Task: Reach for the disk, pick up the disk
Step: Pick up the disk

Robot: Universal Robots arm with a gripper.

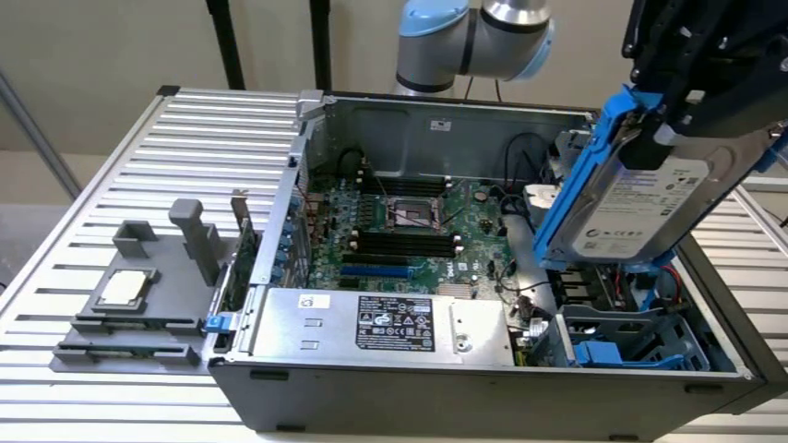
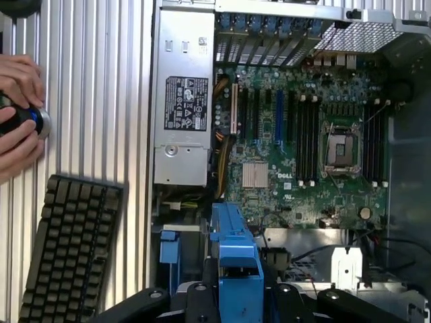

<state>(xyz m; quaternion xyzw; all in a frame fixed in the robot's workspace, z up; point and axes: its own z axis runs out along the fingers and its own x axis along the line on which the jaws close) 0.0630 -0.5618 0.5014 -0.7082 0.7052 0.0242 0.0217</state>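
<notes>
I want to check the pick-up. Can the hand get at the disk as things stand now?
Yes, it seems so: the hand already grips the disk by its blue rail, lifted clear above the open computer case, with nothing blocking it.

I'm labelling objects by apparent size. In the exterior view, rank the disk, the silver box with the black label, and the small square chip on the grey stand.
1 and 2. Disk and silver box: look similar, and the disk is lifted nearer the camera, so unranked.
3. Chip: clearly smallest.

A ribbed silver table (image 1: 87, 221) spans the frame; behind it, a plain beige wall (image 1: 99, 46) fills the upper left.
</notes>
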